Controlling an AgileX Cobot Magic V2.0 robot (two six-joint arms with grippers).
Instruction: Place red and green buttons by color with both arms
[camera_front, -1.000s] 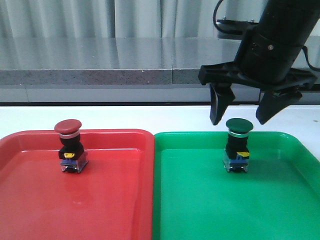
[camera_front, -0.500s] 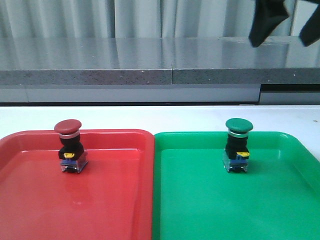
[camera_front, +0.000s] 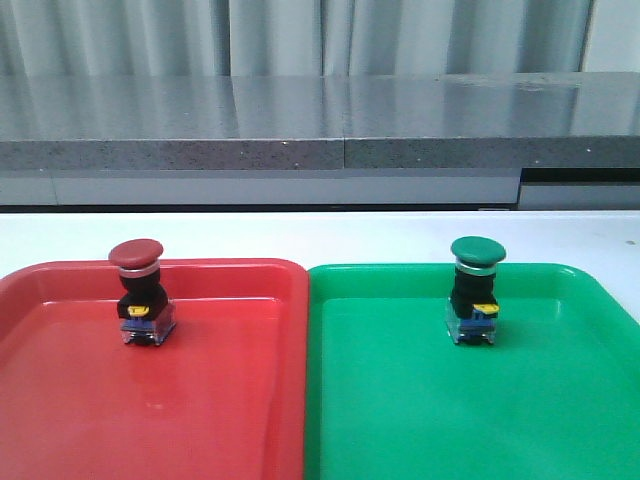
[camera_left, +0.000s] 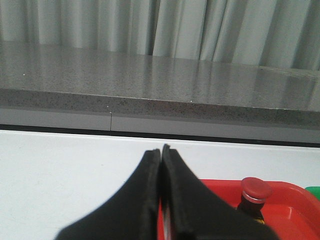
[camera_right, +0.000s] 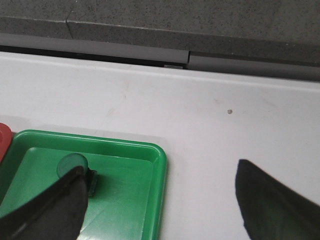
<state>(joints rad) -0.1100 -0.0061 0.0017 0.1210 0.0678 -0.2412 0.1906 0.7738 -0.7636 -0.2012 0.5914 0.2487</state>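
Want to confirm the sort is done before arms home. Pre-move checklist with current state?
1. Red button upright inside the red tray: ok.
2. Green button upright inside the green tray: ok.
3. Left gripper empty, fingers pressed together, nothing between them: ok.
4. Right gripper empty, fingers spread wide, off the green button: ok.
5. Both arms out of the front view, nothing over the trays: ok.
6. Trays side by side on the white table, none overhanging the far edge: ok; near edges are cut off, cannot tell.
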